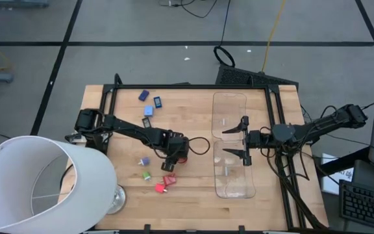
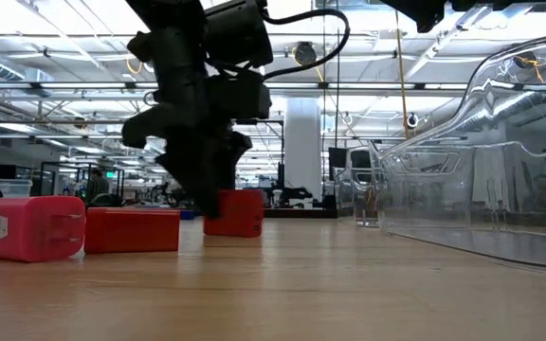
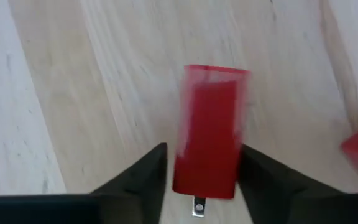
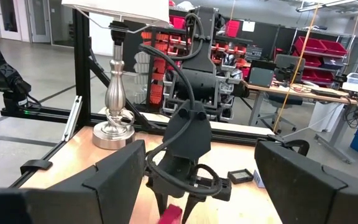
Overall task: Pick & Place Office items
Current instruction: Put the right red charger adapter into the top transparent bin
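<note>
Where overhead hides it, red block [image 3: 209, 130] between fingers [image 3: 143, 180].

Red block [image 3: 209, 127], with a metal prong

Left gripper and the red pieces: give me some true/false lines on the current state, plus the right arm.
1. The left gripper has a red block between its fingers. True.
2. The right gripper is shut. False: its fingers are wide open.
3. The right gripper is over the clear tray. True.
4. The lamp stands on the table's right side. False: it is at the left front corner.
5. Blue pieces lie inside the tray. False: they lie on the wood at the table's far left.
</note>
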Robot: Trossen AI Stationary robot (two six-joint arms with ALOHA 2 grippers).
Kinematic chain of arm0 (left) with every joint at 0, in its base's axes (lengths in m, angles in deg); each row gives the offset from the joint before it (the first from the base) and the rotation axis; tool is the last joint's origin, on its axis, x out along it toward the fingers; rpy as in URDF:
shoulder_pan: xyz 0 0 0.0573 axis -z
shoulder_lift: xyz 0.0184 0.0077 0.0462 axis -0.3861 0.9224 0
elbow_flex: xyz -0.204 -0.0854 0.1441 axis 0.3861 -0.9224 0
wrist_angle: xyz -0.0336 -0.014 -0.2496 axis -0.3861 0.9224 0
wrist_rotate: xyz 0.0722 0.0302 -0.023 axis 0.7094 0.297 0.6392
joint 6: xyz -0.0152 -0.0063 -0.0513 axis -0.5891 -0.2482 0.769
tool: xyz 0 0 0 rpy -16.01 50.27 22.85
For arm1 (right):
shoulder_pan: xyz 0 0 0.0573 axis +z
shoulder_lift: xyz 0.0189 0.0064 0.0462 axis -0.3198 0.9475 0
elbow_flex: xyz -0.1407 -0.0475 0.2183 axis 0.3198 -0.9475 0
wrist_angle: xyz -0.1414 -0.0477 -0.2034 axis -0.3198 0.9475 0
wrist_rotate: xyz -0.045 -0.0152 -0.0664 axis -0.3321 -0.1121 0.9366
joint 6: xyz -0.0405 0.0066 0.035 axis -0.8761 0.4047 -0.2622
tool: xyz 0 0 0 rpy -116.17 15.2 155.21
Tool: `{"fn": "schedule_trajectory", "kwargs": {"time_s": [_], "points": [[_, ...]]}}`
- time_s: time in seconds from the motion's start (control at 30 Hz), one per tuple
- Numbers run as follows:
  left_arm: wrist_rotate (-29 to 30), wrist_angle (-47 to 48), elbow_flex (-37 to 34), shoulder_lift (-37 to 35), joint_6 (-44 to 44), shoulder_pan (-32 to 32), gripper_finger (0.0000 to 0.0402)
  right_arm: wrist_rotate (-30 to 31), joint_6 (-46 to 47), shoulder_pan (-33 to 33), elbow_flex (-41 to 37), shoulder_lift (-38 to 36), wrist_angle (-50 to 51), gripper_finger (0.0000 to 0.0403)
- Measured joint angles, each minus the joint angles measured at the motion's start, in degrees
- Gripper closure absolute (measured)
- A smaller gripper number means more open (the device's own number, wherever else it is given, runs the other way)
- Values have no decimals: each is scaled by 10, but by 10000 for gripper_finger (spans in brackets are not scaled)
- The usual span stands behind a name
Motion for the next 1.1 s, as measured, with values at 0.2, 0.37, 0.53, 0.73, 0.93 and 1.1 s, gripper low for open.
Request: {"fn": "schedule_trajectory", "kwargs": {"time_s": [0.2, 0.37, 0.53, 0.73, 0.93, 1.1], "points": [[-1, -29, 1, 12, -2, 0, 280, 0, 0, 0, 0, 0, 0, 110], [6, -40, 3, 23, -5, 0, 274, 0, 0, 0, 0, 1, 3, 110], [62, -9, -3, -11, -4, -3, 280, 3, 15, 0, 0, 21, 8, 110], [74, 7, -1, -105, 16, -5, 280, 56, 1, -3, 0, 114, -66, 110], [108, -7, 0, -178, 23, -5, 280, 61, 26, -32, 46, 218, -103, 110], [127, -10, 0, -198, 25, -4, 280, 28, 64, -63, 85, 293, -99, 110]]}}
